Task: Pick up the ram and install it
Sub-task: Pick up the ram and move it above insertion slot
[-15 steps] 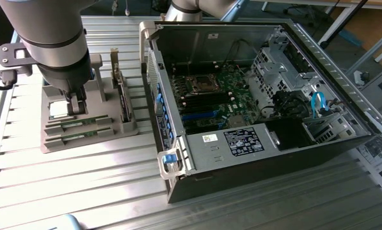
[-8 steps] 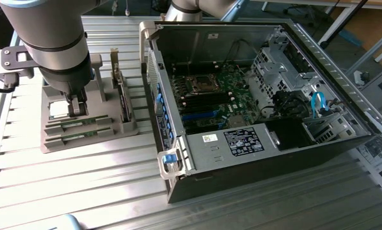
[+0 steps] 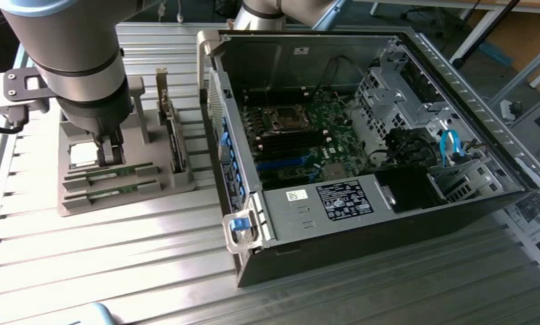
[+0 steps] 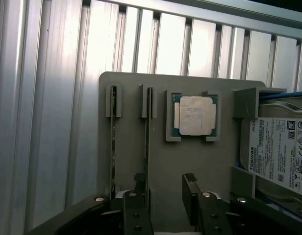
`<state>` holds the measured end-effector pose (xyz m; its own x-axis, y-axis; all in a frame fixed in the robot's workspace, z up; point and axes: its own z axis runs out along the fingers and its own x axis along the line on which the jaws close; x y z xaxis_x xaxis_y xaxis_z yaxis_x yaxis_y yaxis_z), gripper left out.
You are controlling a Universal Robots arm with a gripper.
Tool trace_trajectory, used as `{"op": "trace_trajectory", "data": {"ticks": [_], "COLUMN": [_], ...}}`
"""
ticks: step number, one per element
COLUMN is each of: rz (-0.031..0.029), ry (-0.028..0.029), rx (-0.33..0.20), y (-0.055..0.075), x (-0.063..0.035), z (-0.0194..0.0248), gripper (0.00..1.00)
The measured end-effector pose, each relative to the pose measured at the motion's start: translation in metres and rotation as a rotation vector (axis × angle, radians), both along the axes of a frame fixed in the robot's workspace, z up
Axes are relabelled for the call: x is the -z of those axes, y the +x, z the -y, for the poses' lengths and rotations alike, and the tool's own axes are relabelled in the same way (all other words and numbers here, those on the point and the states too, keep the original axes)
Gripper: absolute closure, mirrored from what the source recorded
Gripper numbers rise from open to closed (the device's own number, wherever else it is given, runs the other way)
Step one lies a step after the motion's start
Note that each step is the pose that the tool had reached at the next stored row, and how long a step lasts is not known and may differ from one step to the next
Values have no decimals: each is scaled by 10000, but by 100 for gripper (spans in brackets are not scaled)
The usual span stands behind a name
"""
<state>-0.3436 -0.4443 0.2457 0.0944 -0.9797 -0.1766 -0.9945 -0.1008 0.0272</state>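
Two sticks stand on edge in slots of grey tray [image 4: 165, 161] on table [image 3: 116, 264]. Ram [image 4: 148, 147] runs in beside one finger of end effector [image 4: 165, 198]; second ram [image 4: 113, 147] just outside. Arm upright, wrist pointing straight down over tray, at exterior view's left of open computer case [image 3: 342, 135]. End effector partly open, grasping nothing. CPU [image 4: 195, 115] in tray pocket, apart from fingers.

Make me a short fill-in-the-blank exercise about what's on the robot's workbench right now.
The gray holder carries ___ ram sticks. The square chip between them and the hard drive is a ___. The hard drive's label reads ___. The hand hovers over the holder with its fingers ___.
Missing words: two, CPU, Toshiba, open.
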Motion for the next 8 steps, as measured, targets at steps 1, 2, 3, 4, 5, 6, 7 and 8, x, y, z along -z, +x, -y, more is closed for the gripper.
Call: {"op": "trace_trajectory", "data": {"ticks": [1, 2, 3, 4, 5, 6, 7, 8], "rz": [-1, -1, -2, -1, -2, -1, -2, -1], "ry": [7, 14, 23, 30, 41, 56, 68, 75], "rx": [0, 0, 0, 0, 1, 0, 0, 0], "y": [0, 0, 0, 0, 0, 0, 0, 0], "x": [6, 11, 18, 24, 32, 44, 53, 59], "z": [0, 0, 0, 0, 0, 0, 0, 0], "gripper": [58, 58, 58, 58, 58, 58, 58, 58]}}
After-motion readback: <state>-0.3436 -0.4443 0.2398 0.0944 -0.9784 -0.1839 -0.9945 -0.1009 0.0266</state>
